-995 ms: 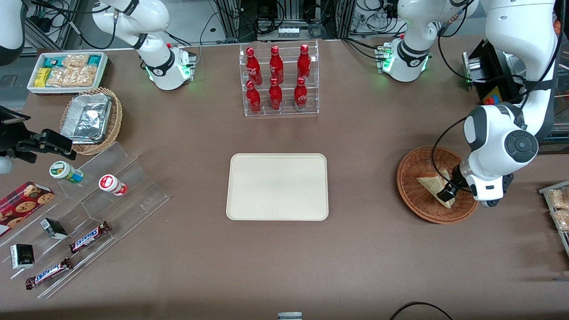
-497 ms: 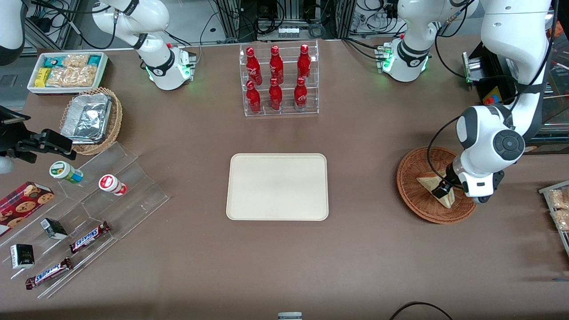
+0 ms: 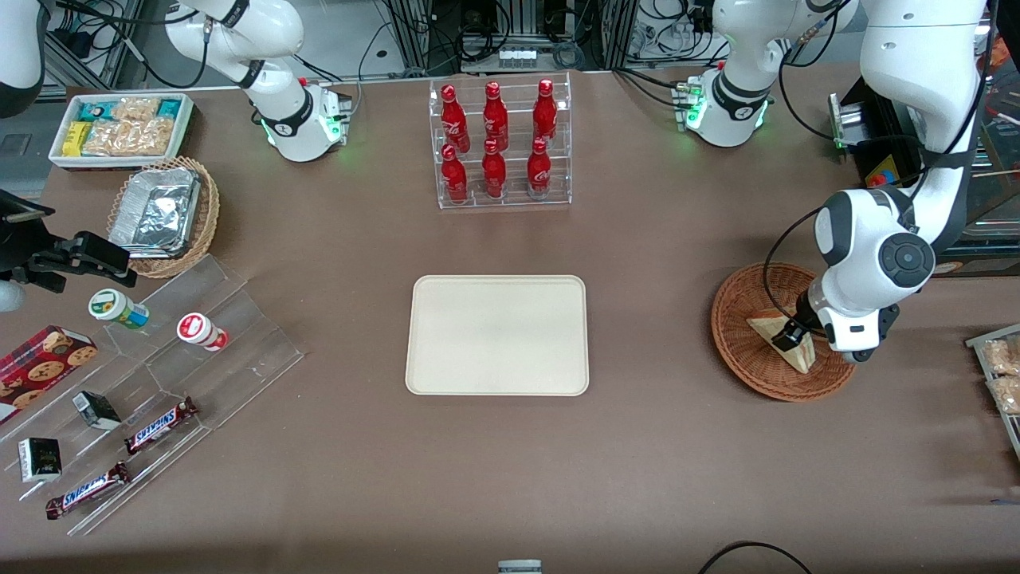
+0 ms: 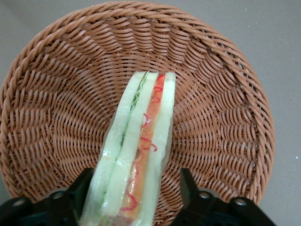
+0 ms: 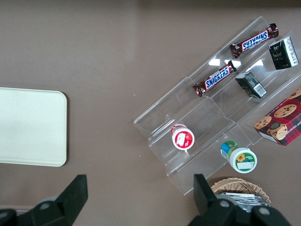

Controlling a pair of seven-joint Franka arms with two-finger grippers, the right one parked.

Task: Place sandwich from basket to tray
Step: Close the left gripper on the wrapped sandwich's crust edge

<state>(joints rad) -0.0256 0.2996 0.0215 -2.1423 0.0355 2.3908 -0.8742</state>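
Note:
The sandwich (image 3: 766, 327) (image 4: 141, 136), a white-bread wedge with red, orange and green filling, lies in the reddish-brown wicker basket (image 3: 741, 355) (image 4: 61, 103) toward the working arm's end of the table. My left gripper (image 3: 789, 340) (image 4: 137, 195) is down in the basket, open, its two black fingers (image 4: 187, 186) straddling the wide end of the sandwich. One finger looks close against the bread; a gap shows at the other. The cream tray (image 3: 498, 335) (image 5: 28, 127) lies bare at the table's middle.
A clear rack of red bottles (image 3: 502, 143) stands farther from the camera than the tray. An acrylic stand with snacks (image 3: 159, 367), a tan basket with foil container (image 3: 163, 211) and a white snack bin (image 3: 119, 127) sit toward the parked arm's end. A metal tray (image 3: 1000, 375) lies beside the basket.
My left gripper has shifted slightly along the sandwich, away from the camera and toward the tray. The sandwich and basket have stayed put.

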